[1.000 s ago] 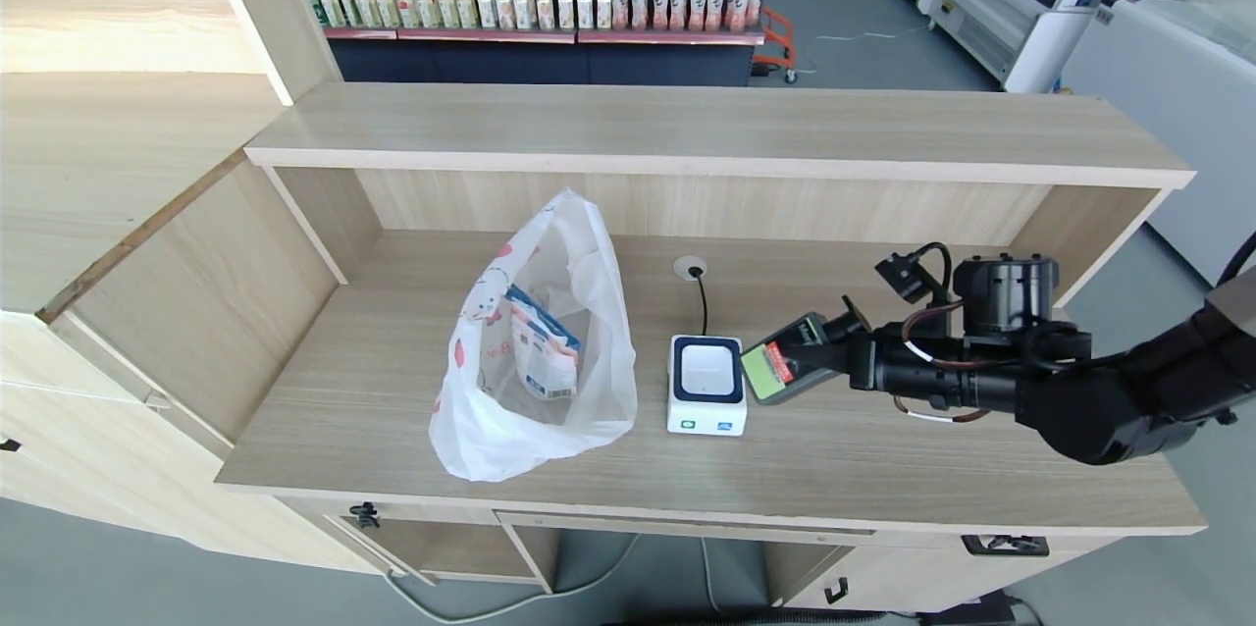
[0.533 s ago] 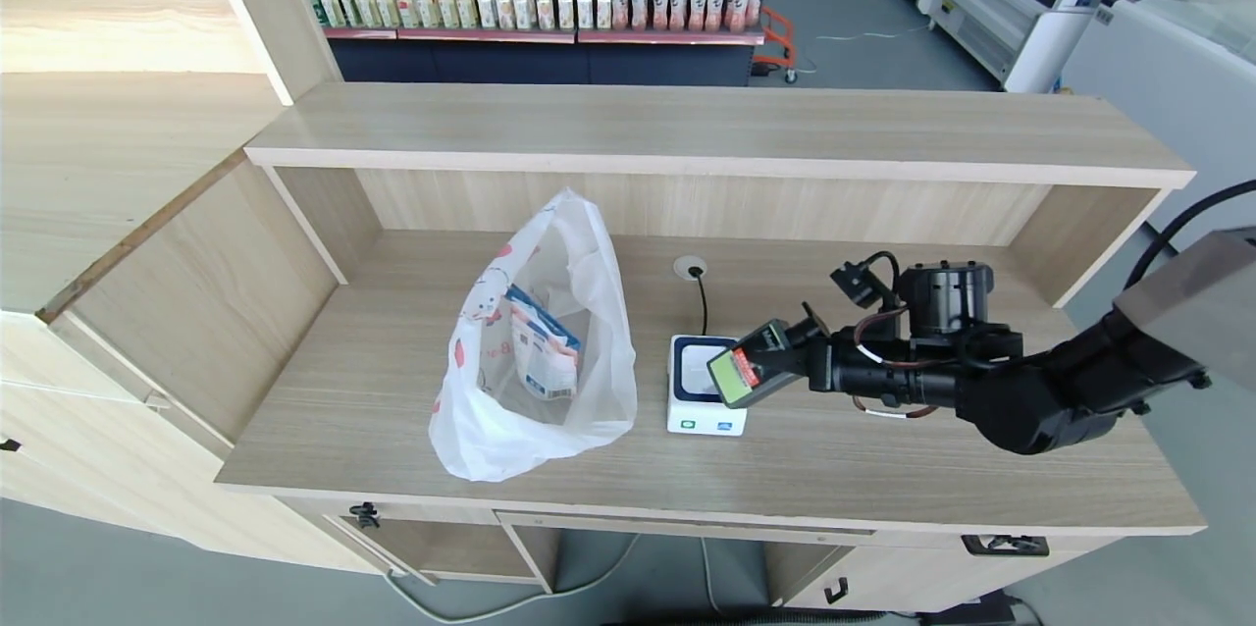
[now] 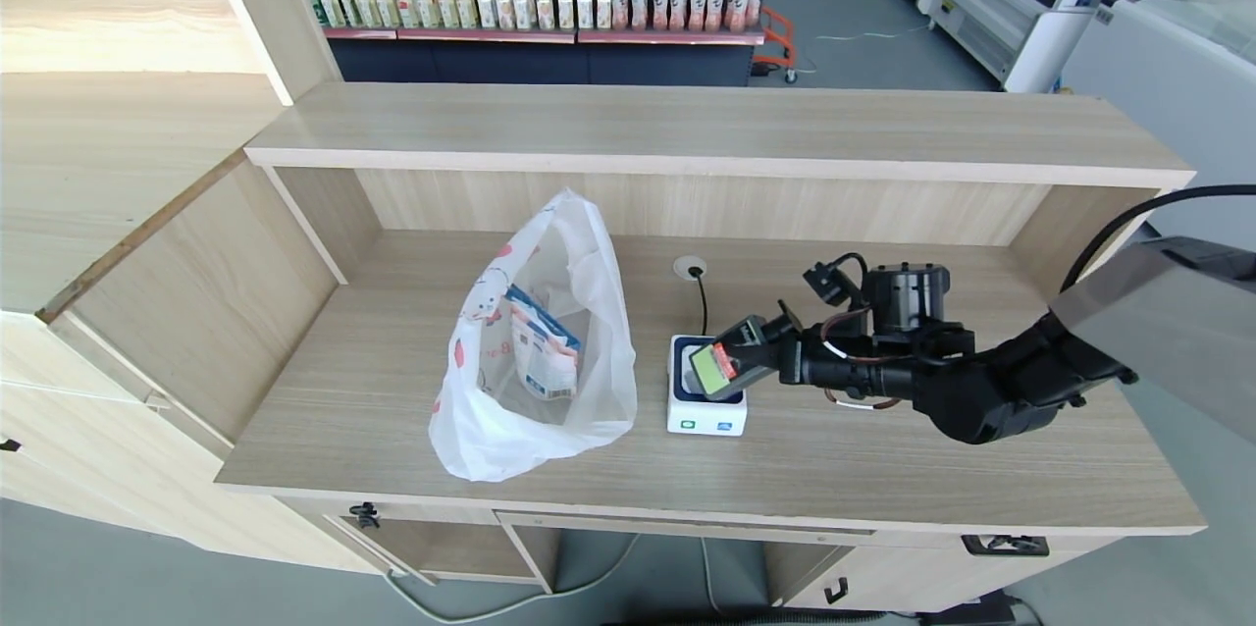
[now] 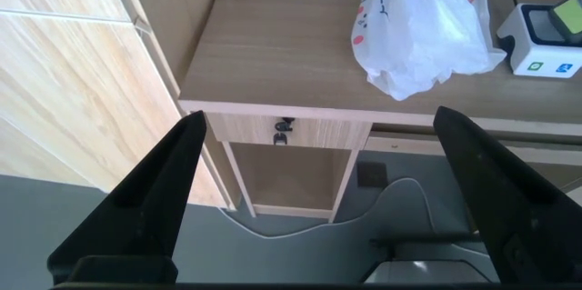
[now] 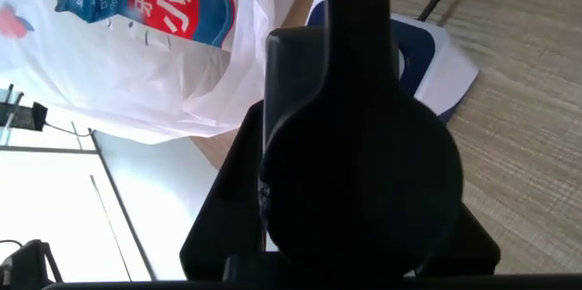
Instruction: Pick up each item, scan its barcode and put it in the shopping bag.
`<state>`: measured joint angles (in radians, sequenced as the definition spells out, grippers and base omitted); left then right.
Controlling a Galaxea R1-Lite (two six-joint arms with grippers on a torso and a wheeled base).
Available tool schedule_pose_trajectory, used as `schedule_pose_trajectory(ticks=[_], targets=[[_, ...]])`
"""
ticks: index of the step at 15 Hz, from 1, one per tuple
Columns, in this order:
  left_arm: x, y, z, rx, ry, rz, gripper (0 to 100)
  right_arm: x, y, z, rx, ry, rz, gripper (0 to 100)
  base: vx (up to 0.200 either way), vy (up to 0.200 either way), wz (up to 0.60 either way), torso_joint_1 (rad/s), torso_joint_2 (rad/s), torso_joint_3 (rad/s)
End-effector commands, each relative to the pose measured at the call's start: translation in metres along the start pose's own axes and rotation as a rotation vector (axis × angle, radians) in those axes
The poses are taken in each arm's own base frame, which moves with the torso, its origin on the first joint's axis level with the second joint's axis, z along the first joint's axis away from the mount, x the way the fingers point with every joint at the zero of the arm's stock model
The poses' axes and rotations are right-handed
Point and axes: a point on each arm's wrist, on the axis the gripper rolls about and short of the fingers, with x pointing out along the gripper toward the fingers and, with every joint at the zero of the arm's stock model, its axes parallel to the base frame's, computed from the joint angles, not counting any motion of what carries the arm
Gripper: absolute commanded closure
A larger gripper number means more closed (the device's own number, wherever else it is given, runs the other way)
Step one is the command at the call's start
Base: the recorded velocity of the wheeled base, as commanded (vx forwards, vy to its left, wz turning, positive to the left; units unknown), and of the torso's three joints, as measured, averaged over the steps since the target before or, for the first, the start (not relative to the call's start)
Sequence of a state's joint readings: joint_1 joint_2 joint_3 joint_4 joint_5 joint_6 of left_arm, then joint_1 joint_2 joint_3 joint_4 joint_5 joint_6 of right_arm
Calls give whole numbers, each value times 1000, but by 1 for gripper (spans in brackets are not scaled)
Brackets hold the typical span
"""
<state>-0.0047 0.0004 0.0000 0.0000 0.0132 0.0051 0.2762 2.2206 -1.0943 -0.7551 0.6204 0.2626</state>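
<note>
Leftward along the light wood counter [image 3: 863,459] the right hand [image 3: 760,356] has carried its small box with a green face [image 3: 705,375]. A second ago the box hung just to the right of the white box-shaped scanner with a dark blue window frame [image 3: 706,418]; now it sits above that window, covering much of it. The hand is closed on the box, gripping it by its far end, green face tilted up toward the head camera.

From the head, a red label shows on the box's green face; its print is too small to make out. The right wrist view shows instead the scanner's blue-framed top and white edge below the dark hand.

The left wrist view looks down at the counter's front edge from above. There the left hand [image 4: 318,204] has its two dark fingers spread wide, gripping nothing.

Left of the scanner and just beside it stands the white translucent plastic shopping bag with red prints [image 3: 510,415], mouth open. Inside it a blue, white and orange packet [image 3: 545,346] stands upright. The right wrist view brings that packet close, with bold blue and red lettering on it.

A black cable [image 3: 702,302] runs from the scanner's back to a round grommet [image 3: 690,267] in the counter.
</note>
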Motion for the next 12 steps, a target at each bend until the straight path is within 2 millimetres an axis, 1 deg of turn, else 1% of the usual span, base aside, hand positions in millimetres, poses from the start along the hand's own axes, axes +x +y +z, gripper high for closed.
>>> schedule_pose_trajectory(ticks=[1, 4, 7, 9, 10, 11, 12], targets=[[0, 0, 0, -1, 0, 1, 0, 10, -1, -7, 4, 19, 9, 100, 0, 0, 0, 0, 0, 0], [0, 0, 0, 1, 0, 1, 0, 19, 1, -8, -5, 20, 20, 100, 0, 0, 0, 0, 0, 0], [0, 0, 0, -1, 0, 1, 0, 19, 4, -4, -8, 11, 21, 100, 0, 0, 0, 0, 0, 0], [0, 0, 0, -1, 0, 1, 0, 6, 17, 14, 13, -32, 32, 100, 0, 0, 0, 0, 0, 0], [0, 0, 0, -1, 0, 1, 0, -5, 26, 24, 18, -59, 39, 100, 0, 0, 0, 0, 0, 0], [0, 0, 0, -1, 0, 1, 0, -23, 38, 36, 2, -92, 41, 100, 0, 0, 0, 0, 0, 0], [0, 0, 0, 1, 0, 1, 0, -36, 43, 41, -6, -109, 36, 100, 0, 0, 0, 0, 0, 0]])
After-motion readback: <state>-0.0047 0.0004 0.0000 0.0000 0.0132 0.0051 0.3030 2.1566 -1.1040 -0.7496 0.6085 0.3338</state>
